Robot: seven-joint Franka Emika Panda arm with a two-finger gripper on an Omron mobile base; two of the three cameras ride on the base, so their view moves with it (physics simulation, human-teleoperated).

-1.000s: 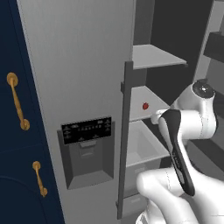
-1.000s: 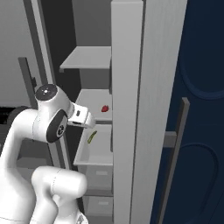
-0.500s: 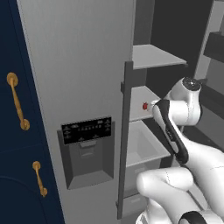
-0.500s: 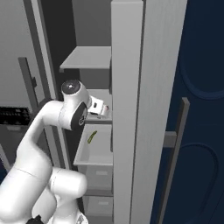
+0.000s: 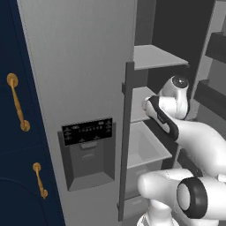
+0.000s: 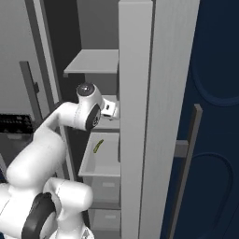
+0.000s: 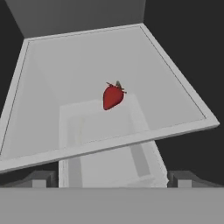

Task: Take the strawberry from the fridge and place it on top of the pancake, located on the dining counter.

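The fridge (image 5: 79, 66) stands between navy cabinets (image 5: 17, 167) with gold handles (image 5: 17, 102), its right compartment open onto pale shelves (image 6: 93, 61) and a drawer (image 6: 100, 154) below holding a small green thing too small to name. The strawberry (image 7: 113, 96) lies alone on the middle shelf (image 7: 52, 87), near its centre. The end effector (image 7: 112, 177) hangs just before that shelf's front edge with its fingertips (image 7: 41, 178) spread wide and gripping nothing, its tips mostly cut off at the frame's bottom.
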